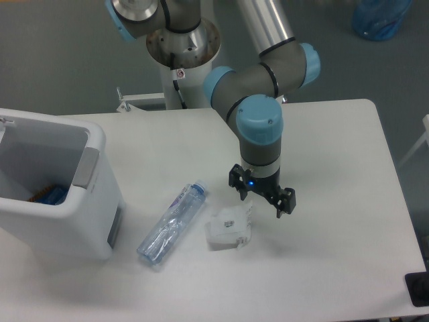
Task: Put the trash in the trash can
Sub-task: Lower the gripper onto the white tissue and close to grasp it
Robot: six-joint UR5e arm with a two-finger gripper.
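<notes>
The arm (268, 74) bends over and points straight down, its claw (263, 196) spread open, empty.

On the counter (335, 134), trash can (60, 221) sits far left, bottle (171, 225) beside it, packet (229, 227) right of that, pincer (263, 200) just above the packet.

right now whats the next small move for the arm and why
Probably a short descent, with a slight shift toward the white packet, to close on it. The pincer appears open and hangs just above the packet's right edge, holding nothing. Both the packet and the water bottle lie on the table, outside the trash can, and the packet is nearer.
</notes>
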